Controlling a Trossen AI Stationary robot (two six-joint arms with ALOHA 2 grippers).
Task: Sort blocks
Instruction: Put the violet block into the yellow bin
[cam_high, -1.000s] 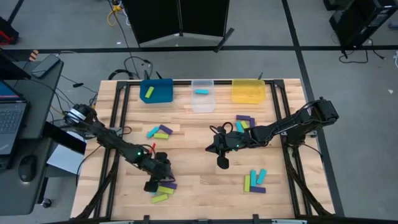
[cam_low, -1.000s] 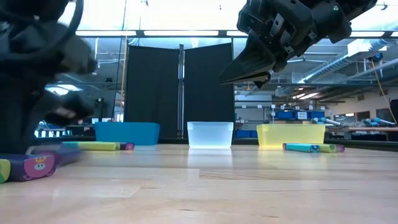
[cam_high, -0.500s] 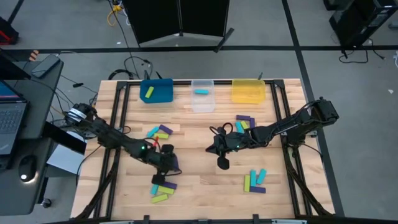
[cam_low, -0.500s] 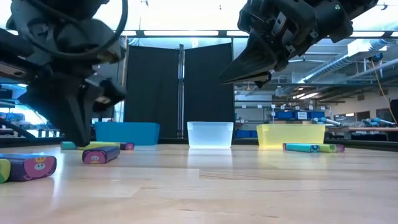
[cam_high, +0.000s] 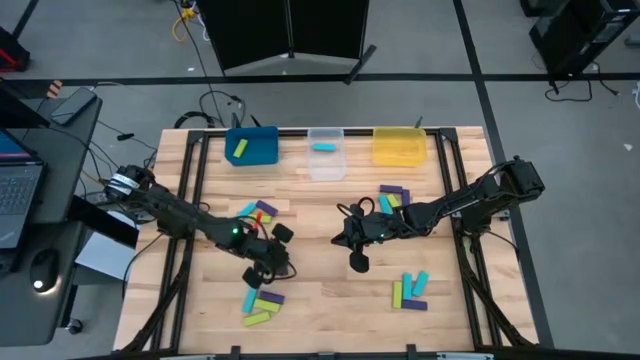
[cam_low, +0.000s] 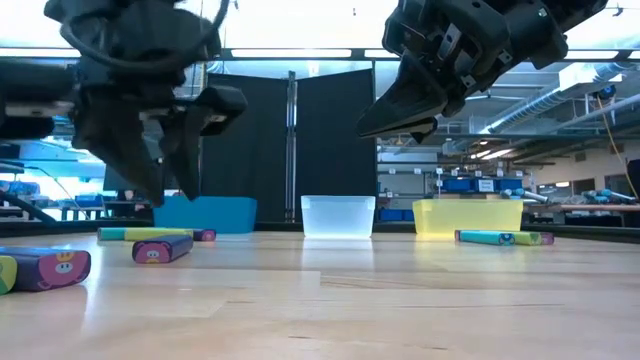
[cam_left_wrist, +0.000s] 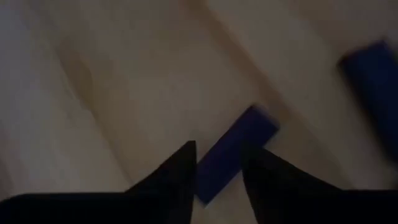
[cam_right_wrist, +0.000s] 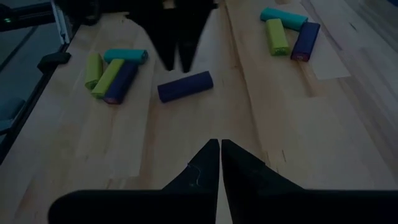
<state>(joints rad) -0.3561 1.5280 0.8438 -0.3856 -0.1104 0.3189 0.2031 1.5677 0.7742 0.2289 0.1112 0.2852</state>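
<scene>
Small lime, cyan and purple blocks lie flat on the wooden table in groups: near left, left middle, right middle and near right. One purple block lies alone on its long side. My left gripper hangs open just above it, fingers pointing down, one on each side of the block as the left wrist view looks down on it, without touching it. My right gripper is shut on nothing and hovers over the table's middle.
Three bins stand along the far edge: a blue bin with a lime block in it, a clear bin with a cyan block, and a yellow bin. Bare wood lies between the two arms and toward the near edge.
My left gripper has gone from the near-left group toward the far edge and a little to the right, pushing a purple block out of that group. It has then opened and risen. The block now lies alone on the table.
</scene>
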